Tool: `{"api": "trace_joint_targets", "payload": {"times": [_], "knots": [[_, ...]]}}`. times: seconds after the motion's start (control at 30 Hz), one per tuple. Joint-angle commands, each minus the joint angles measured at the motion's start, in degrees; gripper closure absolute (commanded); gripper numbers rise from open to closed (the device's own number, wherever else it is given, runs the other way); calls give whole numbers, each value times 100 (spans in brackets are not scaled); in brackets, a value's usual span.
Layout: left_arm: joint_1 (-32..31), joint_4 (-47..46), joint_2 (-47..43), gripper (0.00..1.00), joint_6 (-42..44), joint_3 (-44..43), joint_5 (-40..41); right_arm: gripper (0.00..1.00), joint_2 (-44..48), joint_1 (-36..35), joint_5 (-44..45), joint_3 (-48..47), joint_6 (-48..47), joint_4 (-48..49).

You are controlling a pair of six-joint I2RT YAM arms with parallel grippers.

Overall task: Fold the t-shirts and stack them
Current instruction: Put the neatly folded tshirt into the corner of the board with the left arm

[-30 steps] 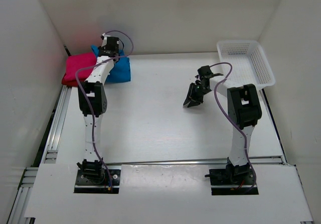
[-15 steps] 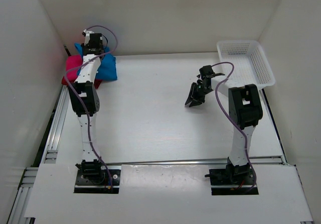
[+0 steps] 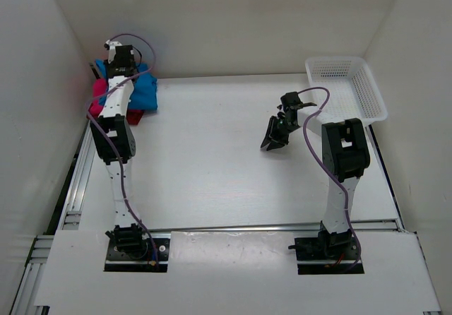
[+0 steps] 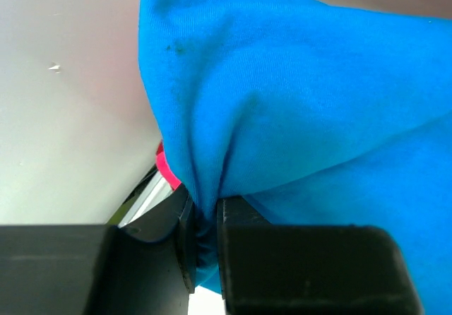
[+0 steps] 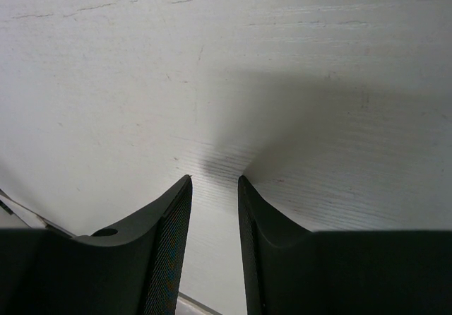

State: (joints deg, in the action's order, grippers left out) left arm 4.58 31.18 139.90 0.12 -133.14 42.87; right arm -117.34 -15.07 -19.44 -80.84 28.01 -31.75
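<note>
The bright blue t-shirt (image 3: 145, 89) hangs bunched at the far left corner, with my left gripper (image 3: 117, 66) shut on a fold of it. In the left wrist view the blue cloth (image 4: 296, 82) fills the middle and right of the frame and is pinched between the jaws of the left gripper (image 4: 205, 212). The magenta-pink t-shirt (image 3: 99, 90) lies partly under the blue one, and a strip of it (image 4: 167, 171) shows by the left finger. A dark red edge (image 3: 135, 118) pokes out below the blue cloth. My right gripper (image 3: 272, 141) (image 5: 214, 181) hovers open over bare table at mid right, holding nothing.
A white mesh basket (image 3: 374, 92) stands at the far right corner. White walls close in the table on the left, back and right. A metal rail (image 3: 76, 181) runs along the table's left edge.
My left arm has swung left toward the corner, carrying the blue t-shirt over the pink one, which is now mostly covered. The right arm has not moved.
</note>
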Motion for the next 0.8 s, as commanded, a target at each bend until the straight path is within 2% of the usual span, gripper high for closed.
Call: {"api": "trace_joint_targets", "payload": {"times": [0.0, 0.17, 0.2, 0.23, 0.27, 0.3, 0.47, 0.67, 0.73, 0.77], "knots": [[228, -305, -243, 90, -12, -283, 186, 63, 159, 22, 125, 7, -138, -200], [447, -419, 134, 88, -12, -441, 195, 63, 106, 22, 125, -46, -138, -200], [517, -420, 274, 77, -12, -441, 195, 63, 106, 22, 125, -46, -138, -252], [579, -472, 345, 57, -12, -441, 265, 63, 106, 22, 125, -98, -138, -253], [579, -472, 415, 22, -12, -510, 318, 63, 106, 22, 125, -99, -138, -253], [631, -525, 555, 0, -12, -607, 431, 63, 106, 22, 125, -99, -138, -253], [580, -701, 688, 0, -12, -942, 687, 63, 106, 22, 73, -99, -138, -306], [466, -938, 329, 0, -12, -942, 898, 63, 167, 22, 11, -152, -138, -358], [264, -938, -143, 0, -12, -706, 969, 63, 307, 22, 11, -152, -190, -419], [167, -938, -382, 0, -12, -313, 969, 63, 360, 22, 11, -152, -191, -420]]}}
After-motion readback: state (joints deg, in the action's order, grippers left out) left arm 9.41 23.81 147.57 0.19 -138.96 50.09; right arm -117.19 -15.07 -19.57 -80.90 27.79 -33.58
